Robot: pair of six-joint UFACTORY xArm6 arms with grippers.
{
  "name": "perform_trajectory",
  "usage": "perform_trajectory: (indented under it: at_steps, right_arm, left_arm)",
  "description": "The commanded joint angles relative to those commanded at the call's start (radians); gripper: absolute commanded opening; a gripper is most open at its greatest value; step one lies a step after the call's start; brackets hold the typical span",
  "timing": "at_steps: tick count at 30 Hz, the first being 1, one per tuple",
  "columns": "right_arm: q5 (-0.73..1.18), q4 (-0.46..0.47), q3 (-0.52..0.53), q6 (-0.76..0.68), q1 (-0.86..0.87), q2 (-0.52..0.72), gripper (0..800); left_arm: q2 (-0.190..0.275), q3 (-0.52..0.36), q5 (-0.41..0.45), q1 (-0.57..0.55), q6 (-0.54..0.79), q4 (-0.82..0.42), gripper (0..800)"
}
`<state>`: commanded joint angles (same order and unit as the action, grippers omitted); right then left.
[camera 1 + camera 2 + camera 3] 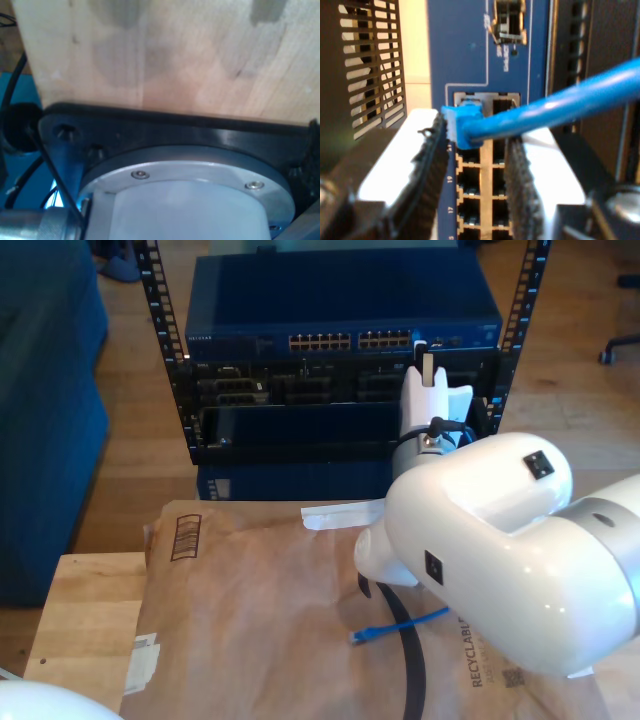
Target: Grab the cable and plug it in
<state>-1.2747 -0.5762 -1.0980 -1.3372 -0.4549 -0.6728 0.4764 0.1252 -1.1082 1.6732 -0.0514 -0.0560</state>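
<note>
Your second gripper has jaws clenched on the cable, plug nosing straight at the switch port (first jaws: can't tell).

The exterior view looks down from behind the white arm toward the network switch in the rack, the second wrist view sits close against that switch's port rows, and the first wrist view faces a wooden tabletop over an arm's base flange.
</note>
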Motion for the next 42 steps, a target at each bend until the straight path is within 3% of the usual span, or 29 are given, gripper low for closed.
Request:
perform_trajectory:
  at_steps: [4, 13, 16, 20, 22, 24, 27, 31, 36, 42]
  right_arm:
    - [0.006, 0.002, 0.100, 0.000, -0.006, 0.083, 241]
    - [0.279, 0.012, 0.379, 0.011, -0.008, 0.347, 426]
    - [0.334, 0.029, 0.423, 0.083, 0.002, 0.397, 442]
    - [0.486, 0.032, 0.474, 0.210, 0.029, 0.500, 533]
    - [0.603, 0.031, 0.516, 0.308, 0.058, 0.594, 631]
    - [0.732, 0.028, 0.526, 0.382, 0.091, 0.667, 797]
    - [0.878, 0.029, 0.526, 0.433, 0.173, 0.760, 799]
    - [0.921, 0.032, 0.555, 0.500, 0.285, 0.844, 798]
    - [1.142, 0.074, 0.560, 0.674, 0.470, 0.951, 796]
    - [1.476, 0.316, 0.535, 0.735, 0.733, 0.996, 796]
  left_arm:
    - [0.000, 0.000, 0.000, 0.000, 0.002, 0.000, 800]
    - [0.000, 0.000, 0.000, 0.000, 0.000, 0.000, 800]
    - [0.000, 0.000, 0.000, 0.000, 0.000, 0.000, 800]
    - [0.000, 0.000, 0.000, 0.000, 0.000, 0.000, 800]
    - [0.000, 0.000, 0.000, 0.000, 0.000, 0.000, 800]
    - [0.000, 0.000, 0.002, 0.000, 0.000, 0.000, 800]
    - [0.000, 0.000, 0.000, 0.000, 0.000, 0.000, 800]
    - [0.000, 0.000, 0.000, 0.000, 0.000, 0.000, 800]
    - [0.000, 0.000, 0.002, 0.000, 0.000, 0.000, 800]
    - [0.000, 0.000, 0.002, 0.000, 0.000, 0.000, 800]
